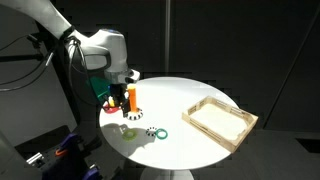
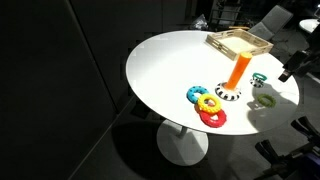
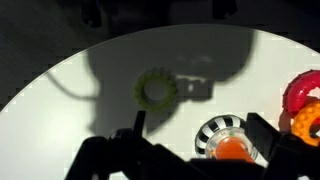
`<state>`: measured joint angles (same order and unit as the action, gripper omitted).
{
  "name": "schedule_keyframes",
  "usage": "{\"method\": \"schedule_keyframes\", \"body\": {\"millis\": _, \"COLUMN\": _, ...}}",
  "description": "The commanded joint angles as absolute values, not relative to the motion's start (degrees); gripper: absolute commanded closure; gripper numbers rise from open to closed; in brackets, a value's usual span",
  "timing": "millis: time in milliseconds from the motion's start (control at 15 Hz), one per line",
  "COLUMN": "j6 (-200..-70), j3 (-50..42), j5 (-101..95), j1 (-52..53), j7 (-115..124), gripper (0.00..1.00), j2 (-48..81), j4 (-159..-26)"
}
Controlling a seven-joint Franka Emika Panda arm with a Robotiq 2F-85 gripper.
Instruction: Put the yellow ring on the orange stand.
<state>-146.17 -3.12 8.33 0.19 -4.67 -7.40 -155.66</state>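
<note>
The yellow ring (image 3: 155, 90) is pale and greenish. It lies flat on the white table, in shadow; it shows in both exterior views (image 1: 130, 130) (image 2: 265, 100). The orange stand (image 3: 232, 148) is an upright orange peg on a black-and-white striped round base, seen in both exterior views (image 1: 130, 99) (image 2: 237, 72). My gripper (image 3: 200, 140) is open and empty. It hangs beside the stand (image 1: 124, 95), whose top sits nearer the right finger. The ring lies apart from the fingers, beyond them in the wrist view.
A pile of blue, bright yellow and red rings (image 2: 208, 106) lies beside the stand; the red one (image 3: 300, 92) shows in the wrist view. A green ring (image 1: 160, 131) lies near the yellow ring. A flat wooden tray (image 1: 221, 118) sits across the round table (image 2: 170, 65).
</note>
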Motion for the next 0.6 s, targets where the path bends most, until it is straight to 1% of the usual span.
{"method": "schedule_keyframes", "body": {"millis": 0, "j6": -152.9, "j3": -3.4, "j5": 10.8, "j1": 0.3, "j7": -8.8, "gripper": 0.0, "j2": -2.6, "j4": -155.9}}
{"method": "schedule_keyframes", "body": {"millis": 533, "j6": -161.1, "j3": -1.8, "j5": 13.9, "j1": -2.2, "j7": -14.2, "gripper": 0.0, "j2": 8.5, "j4": -153.8}}
